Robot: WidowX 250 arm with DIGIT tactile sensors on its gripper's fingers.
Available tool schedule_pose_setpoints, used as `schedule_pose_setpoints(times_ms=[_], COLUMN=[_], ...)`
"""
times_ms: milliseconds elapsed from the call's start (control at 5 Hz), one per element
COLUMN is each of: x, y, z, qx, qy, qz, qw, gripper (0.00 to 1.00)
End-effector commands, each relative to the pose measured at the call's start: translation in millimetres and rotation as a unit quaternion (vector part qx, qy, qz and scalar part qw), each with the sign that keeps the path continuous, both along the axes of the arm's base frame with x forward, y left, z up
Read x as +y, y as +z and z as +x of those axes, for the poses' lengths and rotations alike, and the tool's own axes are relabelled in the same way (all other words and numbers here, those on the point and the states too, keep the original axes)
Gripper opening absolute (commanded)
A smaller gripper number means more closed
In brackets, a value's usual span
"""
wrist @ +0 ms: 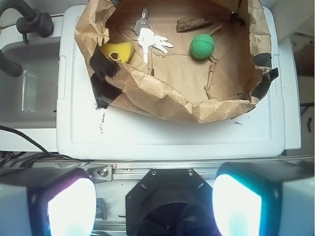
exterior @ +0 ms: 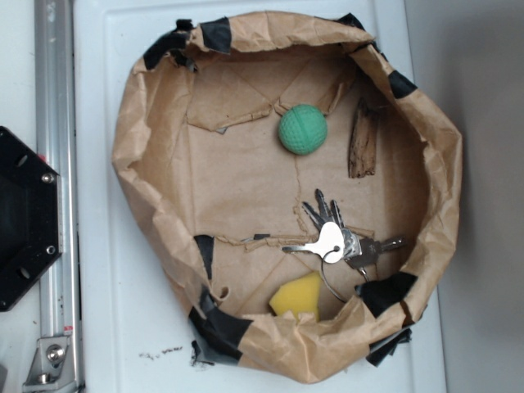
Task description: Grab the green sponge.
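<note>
White plastic counter (exterior: 123,295) fills both views, its top carrying a crumpled brown paper basin (exterior: 143,139) patched with strips of black tape. From the wrist view, the hand (wrist: 155,206) sits high and well back from the basin, above the robot's own black base; its two pale fingers (wrist: 71,206) stand wide apart at the bottom corners of the frame with nothing between them. It does not show in the exterior view.

Working outward, the near wall of the paper basin comes first, then the floor inside. A round green dimpled sponge ball (wrist: 202,46) rests on the paper floor toward the far side, free on every side. Just beside it lies a dark brown sliver of wood (wrist: 194,24), apart from it. A bunch of silver keys with a white tag (wrist: 150,40) lies near the middle, and a yellow foam wedge (wrist: 118,50) sits against the basin wall to the left of them.

The approach has not begun, by my reading. The next move calls for carrying the hand forward over the paper wall, centring above the green ball, then descending with fingers clear of the wood.
</note>
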State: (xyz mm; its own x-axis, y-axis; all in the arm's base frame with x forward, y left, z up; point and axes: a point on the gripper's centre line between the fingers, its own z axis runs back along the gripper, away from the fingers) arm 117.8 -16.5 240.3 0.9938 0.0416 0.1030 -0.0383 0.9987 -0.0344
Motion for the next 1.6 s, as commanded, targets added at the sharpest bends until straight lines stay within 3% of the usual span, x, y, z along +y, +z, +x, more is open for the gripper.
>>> schedule_pose_setpoints(times_ms=[0,200,400,600,1000,1200,1400], x=[0,22,15,16,19,17,-3], y=[0,-32,-45,-63,-109,-131,-151], z=[0,50,86,107,157,168,165], qx=[0.000,-0.021,-0.063,-0.077,-0.065,-0.058,-0.047], qy=[0.000,-0.083,-0.162,-0.218,-0.268,-0.280,-0.308], qz=[0.000,-0.043,-0.046,-0.032,0.018,0.017,0.026], qw=[1.000,0.995,0.984,0.973,0.961,0.958,0.950], gripper=[1.00,1.00,1.00,1.00,1.00,1.00,1.00])
